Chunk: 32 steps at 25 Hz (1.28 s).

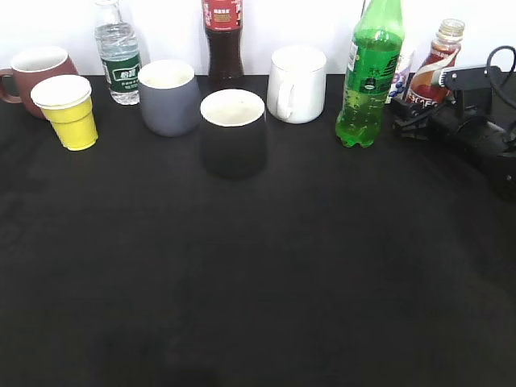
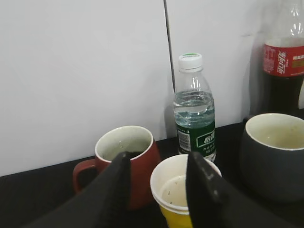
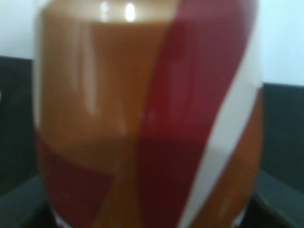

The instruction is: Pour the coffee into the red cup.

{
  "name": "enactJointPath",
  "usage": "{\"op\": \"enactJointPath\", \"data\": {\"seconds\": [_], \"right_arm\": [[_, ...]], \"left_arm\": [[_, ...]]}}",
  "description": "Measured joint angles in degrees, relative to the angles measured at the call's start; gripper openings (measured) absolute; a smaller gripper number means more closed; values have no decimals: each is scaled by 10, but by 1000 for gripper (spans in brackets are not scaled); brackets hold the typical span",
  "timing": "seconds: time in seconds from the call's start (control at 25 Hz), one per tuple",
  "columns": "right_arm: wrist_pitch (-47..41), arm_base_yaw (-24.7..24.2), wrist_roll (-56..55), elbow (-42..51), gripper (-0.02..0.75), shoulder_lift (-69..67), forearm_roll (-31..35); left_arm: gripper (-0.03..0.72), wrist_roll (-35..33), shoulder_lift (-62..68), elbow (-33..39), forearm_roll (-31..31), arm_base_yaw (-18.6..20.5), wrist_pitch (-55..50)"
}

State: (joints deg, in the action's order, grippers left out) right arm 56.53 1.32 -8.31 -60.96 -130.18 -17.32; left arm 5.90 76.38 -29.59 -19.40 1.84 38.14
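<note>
The coffee bottle (image 1: 439, 64), with its red-white-brown label, stands upright at the back right of the black table. It fills the right wrist view (image 3: 142, 118), blurred. My right gripper (image 1: 413, 117) is at its lower part, with a dark finger showing on each side. The fingers grip the bottle. The red cup (image 1: 36, 74) stands at the back left with its handle to the left. It also shows in the left wrist view (image 2: 126, 161). My left gripper (image 2: 156, 164) is open and empty, well short of the red cup. It is out of the exterior view.
A yellow paper cup (image 1: 71, 111) stands right in front of the red cup. Along the back stand a water bottle (image 1: 119, 56), a grey cup (image 1: 169, 97), a cola bottle (image 1: 223, 36), a black cup (image 1: 234, 133), a white mug (image 1: 297, 83) and a green soda bottle (image 1: 369, 76).
</note>
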Motion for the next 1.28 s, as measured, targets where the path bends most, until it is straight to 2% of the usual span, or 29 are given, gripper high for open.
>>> {"op": "enactJointPath", "data": {"seconds": [0.08,0.16,0.24,0.44,0.8,0.88,0.96,1.04,1.16,1.28], "right_arm": [[11,0,9,0,548,-1,13],[27,0,12,-2,617,-2,33],[27,0,13,-3,629,-2,31],[21,0,20,20,631,17,26],[31,0,68,155,599,109,53],[19,0,67,170,595,156,52],[-44,0,48,170,595,210,41],[-150,0,41,170,594,259,37],[-341,4,0,170,592,319,13],[-573,64,-14,151,591,383,16]], "left_arm": [[302,0,0,0,0,0,0],[302,0,0,0,0,0,0],[302,1,0,0,0,0,0],[302,1,0,0,0,0,0],[302,1,-3,0,0,0,-12],[302,1,-18,0,0,-15,-42],[302,2,-32,0,-1,-33,-73],[302,2,-50,0,0,-51,-137],[305,2,-85,-16,4,-82,-308],[312,2,-98,-76,70,-117,-519]]}}
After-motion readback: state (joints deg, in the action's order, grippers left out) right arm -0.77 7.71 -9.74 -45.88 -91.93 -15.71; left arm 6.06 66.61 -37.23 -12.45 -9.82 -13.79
